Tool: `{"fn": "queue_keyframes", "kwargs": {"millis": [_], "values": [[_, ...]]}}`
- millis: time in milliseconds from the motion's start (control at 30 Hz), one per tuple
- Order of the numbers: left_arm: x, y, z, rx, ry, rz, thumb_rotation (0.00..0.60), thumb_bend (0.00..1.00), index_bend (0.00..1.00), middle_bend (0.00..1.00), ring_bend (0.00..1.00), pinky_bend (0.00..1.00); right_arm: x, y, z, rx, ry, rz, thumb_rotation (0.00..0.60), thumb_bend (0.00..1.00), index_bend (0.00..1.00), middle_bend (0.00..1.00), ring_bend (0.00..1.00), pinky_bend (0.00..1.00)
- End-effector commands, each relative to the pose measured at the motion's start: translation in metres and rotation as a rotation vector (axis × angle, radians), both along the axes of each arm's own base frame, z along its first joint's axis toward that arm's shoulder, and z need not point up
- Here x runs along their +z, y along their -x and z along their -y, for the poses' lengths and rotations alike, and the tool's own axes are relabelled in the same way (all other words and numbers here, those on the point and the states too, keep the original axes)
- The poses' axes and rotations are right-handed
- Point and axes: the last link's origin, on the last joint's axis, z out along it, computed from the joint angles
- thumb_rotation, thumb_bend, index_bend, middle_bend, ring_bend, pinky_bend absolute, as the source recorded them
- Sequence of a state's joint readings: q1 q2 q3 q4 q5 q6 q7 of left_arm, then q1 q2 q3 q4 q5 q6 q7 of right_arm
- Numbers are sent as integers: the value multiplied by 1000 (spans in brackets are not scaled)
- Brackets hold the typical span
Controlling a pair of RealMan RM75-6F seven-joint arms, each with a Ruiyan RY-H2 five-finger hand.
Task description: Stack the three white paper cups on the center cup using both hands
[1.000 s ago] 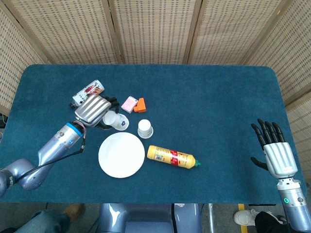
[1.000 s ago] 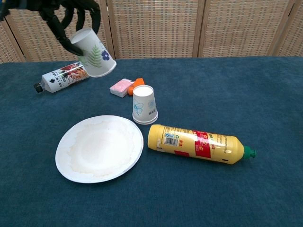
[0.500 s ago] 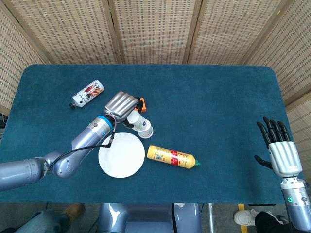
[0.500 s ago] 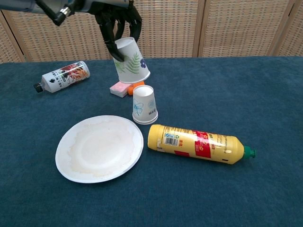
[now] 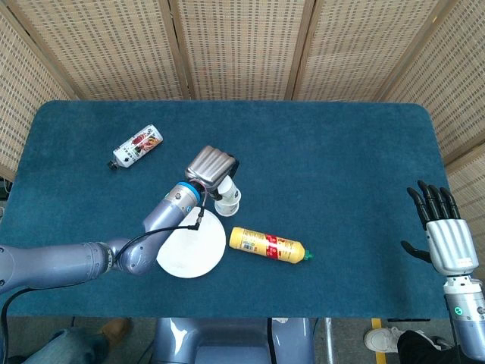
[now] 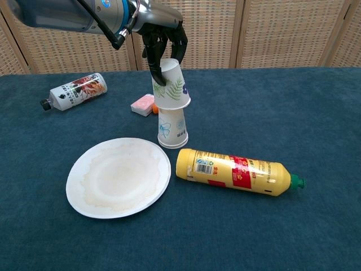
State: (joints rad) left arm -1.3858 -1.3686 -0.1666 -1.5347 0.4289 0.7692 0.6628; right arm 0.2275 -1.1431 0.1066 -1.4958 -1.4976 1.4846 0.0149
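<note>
My left hand (image 6: 163, 38) grips an upside-down white paper cup with a green leaf print (image 6: 172, 86) from above. The cup is slightly tilted, and its rim sits right over the top of the center cup (image 6: 172, 129), which stands upside down on the blue table. I cannot tell whether the two cups touch. In the head view the left hand (image 5: 211, 166) covers most of the held cup, and the center cup (image 5: 229, 202) shows just below it. My right hand (image 5: 444, 241) hangs open with its fingers spread, over the table's right edge.
A white paper plate (image 6: 118, 176) lies front left of the center cup. A yellow bottle (image 6: 237, 170) lies on its side to the cup's front right. A pink packet (image 6: 142, 105) sits behind the cups. A small printed bottle (image 6: 73, 90) lies at the far left.
The left hand has carried the leaf-print cup to the right and lowered it from beside the packets to directly above the center cup. The right hand has drifted slightly up and to the right.
</note>
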Motion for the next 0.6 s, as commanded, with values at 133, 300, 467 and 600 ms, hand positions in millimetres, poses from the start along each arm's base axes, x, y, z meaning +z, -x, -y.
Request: {"fn": "queue_keyframes", "kwargs": {"millis": [133,300,467,600], "values": [[-3,3,-3,24,5,-14,600,115,536,430,504,548,2,0,1,-2,5,5,600,0,65,0,0,11],[-3,4,-4,45,21,-10,600,115,536,430,504,548,3,1,0,-3,10,5,600,0,69,0,0,12],[-6,5,-6,50,21,-21,600,115,526,426,498,539,4,0,0,-1,15,5,600,0,70,0,0,11],[-13,9,-6,51,28,-46,600,108,332,245,270,390,4,0,0,-5,11,6,600,0,71,0,0,11]]}}
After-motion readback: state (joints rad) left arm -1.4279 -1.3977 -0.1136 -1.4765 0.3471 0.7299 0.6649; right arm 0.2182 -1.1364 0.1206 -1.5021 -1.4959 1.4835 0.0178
